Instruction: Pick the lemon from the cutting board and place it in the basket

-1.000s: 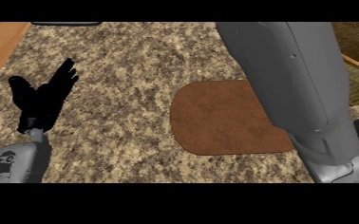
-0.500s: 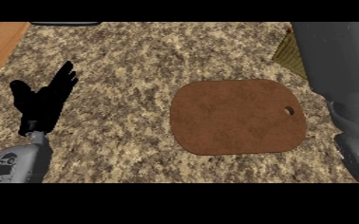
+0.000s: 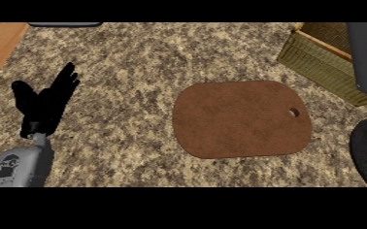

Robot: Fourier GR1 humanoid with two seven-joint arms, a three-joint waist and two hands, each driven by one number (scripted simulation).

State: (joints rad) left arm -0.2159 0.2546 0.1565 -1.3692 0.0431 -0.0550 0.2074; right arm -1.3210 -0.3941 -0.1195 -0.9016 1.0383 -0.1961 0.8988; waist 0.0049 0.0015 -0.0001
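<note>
- Left robot hand (image 3: 44,107): resting at the view's left edge on its grey forearm (image 3: 25,167), fingers straight and pointing up, holding nothing. Well apart from everything in the task.
- Right arm: only a grey strip at the right edge (image 3: 358,58) and a dark shape low at the right edge (image 3: 358,148) show. The right robot hand itself is out of view, so its state can't be read.
- Cutting board (image 3: 242,119): flat on the speckled surface (image 3: 143,63), right of centre, hanging hole toward the right side. Its top is bare; no lemon on it.
- Lemon: not visible anywhere in frame. Judgement: likely in the right robot hand off-frame, or already down in the basket behind the arm; can't tell which.
- Basket (image 3: 315,60): woven, top right corner, partly cut off by the frame and partly behind the arm. Near the board's far right corner, not touching it.
- Risk: if the lemon is being carried, a release over the near rim rather than the inside could send it rolling onto the surface.
- Risk: the forearm sits right alongside the basket, so a swing could knock or shift it.
</note>
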